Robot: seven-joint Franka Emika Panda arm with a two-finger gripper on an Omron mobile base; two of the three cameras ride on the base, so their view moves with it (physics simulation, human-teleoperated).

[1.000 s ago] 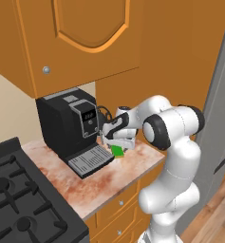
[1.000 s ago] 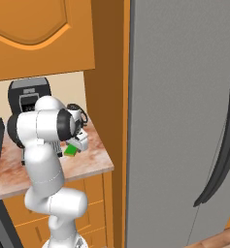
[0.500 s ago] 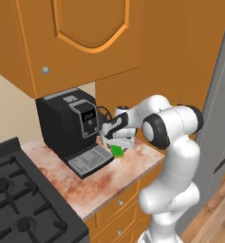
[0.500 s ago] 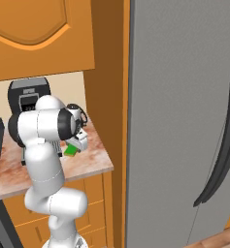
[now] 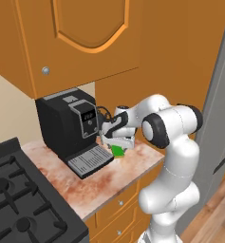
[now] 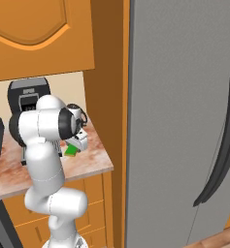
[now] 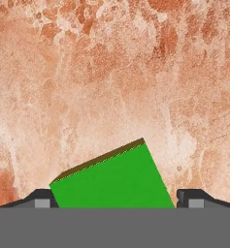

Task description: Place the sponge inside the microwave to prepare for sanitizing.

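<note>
My fingers (image 7: pixel 114 201) hang low over the marbled reddish counter (image 7: pixel 111 72), their two dark tips spread wide apart, one on each side of the sponge (image 7: pixel 111 181). The bright green block lies flat on the counter between the tips, turned at an angle to them, its dark upper edge running slantwise; I cannot tell whether either tip touches it, and nothing is clamped. From the left base view my hand (image 5: pixel 117 141) reaches down over the sponge (image 5: pixel 117 151), which sits on the counter (image 5: pixel 85 185) just beside the drip tray of the black coffee machine (image 5: pixel 69 126), to its right. A stove (image 5: pixel 19 199) with black grates lies at the counter's near left end, and an orange wall cabinet (image 5: pixel 85 38) hangs above. From the right base view the sponge (image 6: pixel 71 151) peeks out green beneath my hand (image 6: pixel 77 140), near the counter's (image 6: pixel 87 164) right end, with a tall grey fridge (image 6: pixel 184 121) further right
</note>
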